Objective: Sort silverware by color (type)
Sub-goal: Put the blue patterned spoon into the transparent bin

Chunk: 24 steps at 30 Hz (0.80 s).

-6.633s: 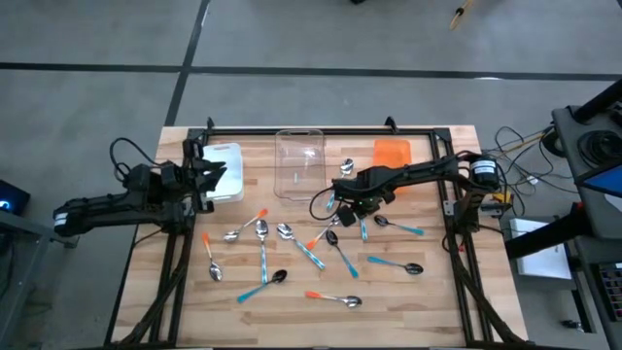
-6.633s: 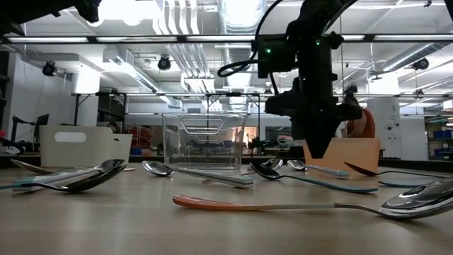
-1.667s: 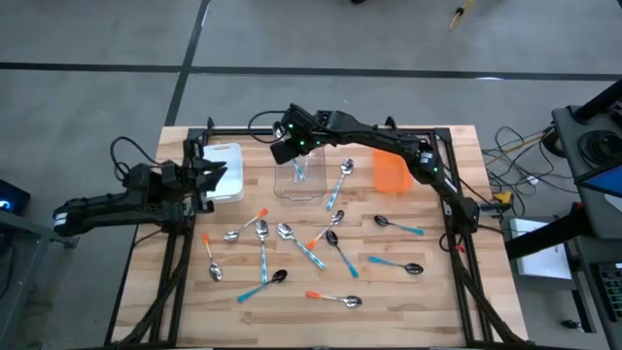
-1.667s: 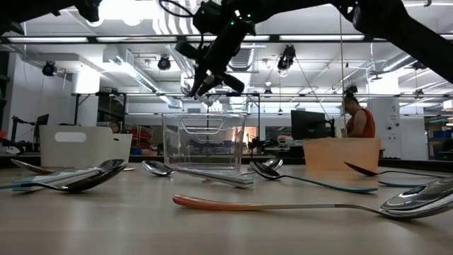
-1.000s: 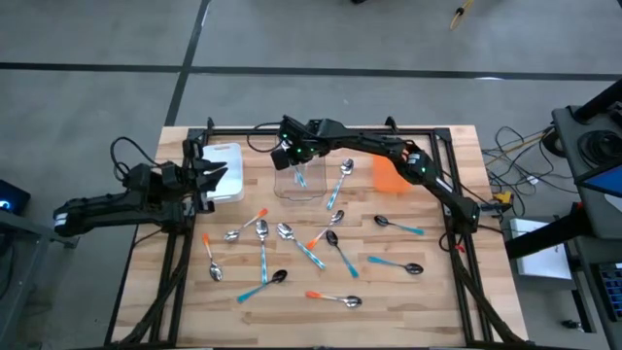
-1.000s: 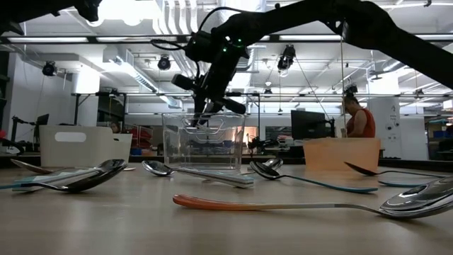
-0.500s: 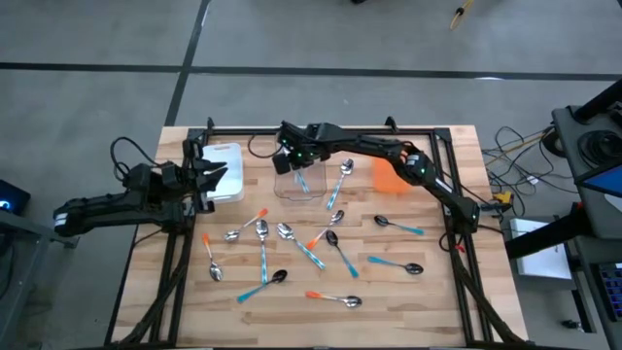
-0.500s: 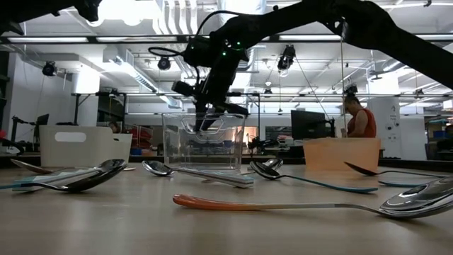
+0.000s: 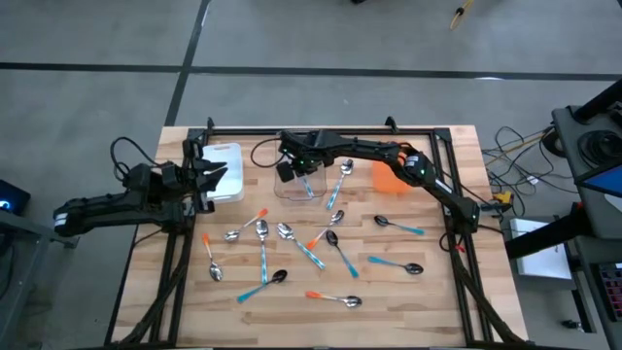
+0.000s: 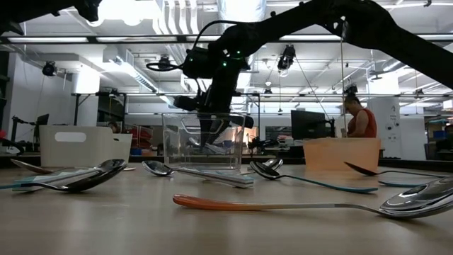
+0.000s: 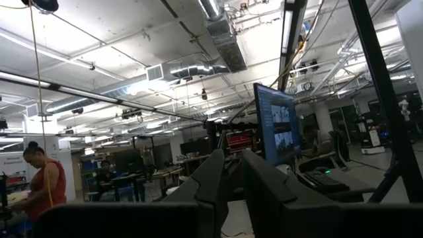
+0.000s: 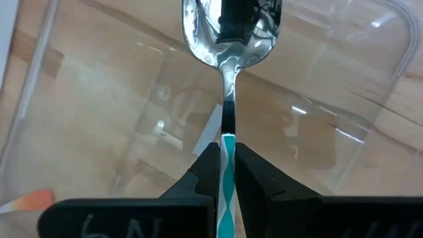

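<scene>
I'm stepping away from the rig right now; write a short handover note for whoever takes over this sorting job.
Right gripper: shut on a teal-handled spoon, held down inside the clear bin.
Left gripper: parked beside the white bin, holding nothing.
Done: no spoon visible lying in the clear or orange bin; the white bin's inside is unclear.
Left: release this spoon; about a dozen loose spoons with orange, blue or teal handles lie on the table.

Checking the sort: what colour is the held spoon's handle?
Teal, on the spoon; right wrist view shows it best.
</scene>
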Each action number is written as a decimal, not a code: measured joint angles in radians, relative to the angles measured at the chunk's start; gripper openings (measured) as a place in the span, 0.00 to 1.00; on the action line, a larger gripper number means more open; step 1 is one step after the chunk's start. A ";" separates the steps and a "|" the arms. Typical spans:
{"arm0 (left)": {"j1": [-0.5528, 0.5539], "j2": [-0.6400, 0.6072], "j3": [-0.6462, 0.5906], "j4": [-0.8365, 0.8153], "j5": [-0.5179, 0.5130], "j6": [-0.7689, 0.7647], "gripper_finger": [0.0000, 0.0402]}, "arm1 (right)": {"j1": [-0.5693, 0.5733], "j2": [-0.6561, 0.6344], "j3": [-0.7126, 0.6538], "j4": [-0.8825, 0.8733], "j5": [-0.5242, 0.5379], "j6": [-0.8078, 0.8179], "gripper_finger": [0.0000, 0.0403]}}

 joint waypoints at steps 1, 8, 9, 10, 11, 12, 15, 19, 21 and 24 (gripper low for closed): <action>0.000 0.000 0.000 0.000 0.000 0.000 0.09 | 0.000 0.000 0.000 0.000 0.004 0.000 0.05; 0.000 0.000 0.000 0.000 0.000 0.000 0.09 | 0.000 0.000 -0.002 0.001 0.022 0.000 0.05; 0.000 0.000 0.000 0.000 0.000 0.000 0.09 | 0.000 0.000 -0.002 0.000 0.023 0.000 0.05; 0.000 0.000 0.000 0.000 0.000 0.000 0.09 | 0.000 0.000 -0.002 0.001 0.022 -0.001 0.05; 0.000 0.000 0.000 0.000 0.000 0.000 0.09 | 0.000 0.000 -0.003 0.000 0.022 -0.004 0.05; 0.000 0.000 0.000 0.000 0.000 0.000 0.09 | 0.000 0.000 -0.003 0.000 0.022 -0.005 0.05; 0.000 0.000 0.000 0.000 0.000 0.000 0.09 | 0.000 0.000 -0.005 0.000 0.022 -0.008 0.05; 0.000 0.000 0.000 0.000 0.000 0.000 0.09 | 0.000 0.000 -0.006 0.000 0.022 -0.009 0.05; 0.000 0.000 0.000 0.000 0.000 0.000 0.09 | 0.000 0.000 -0.009 0.000 0.022 -0.009 0.05; 0.000 0.000 0.000 0.000 0.000 0.000 0.09 | 0.000 0.000 -0.017 0.000 0.022 -0.009 0.05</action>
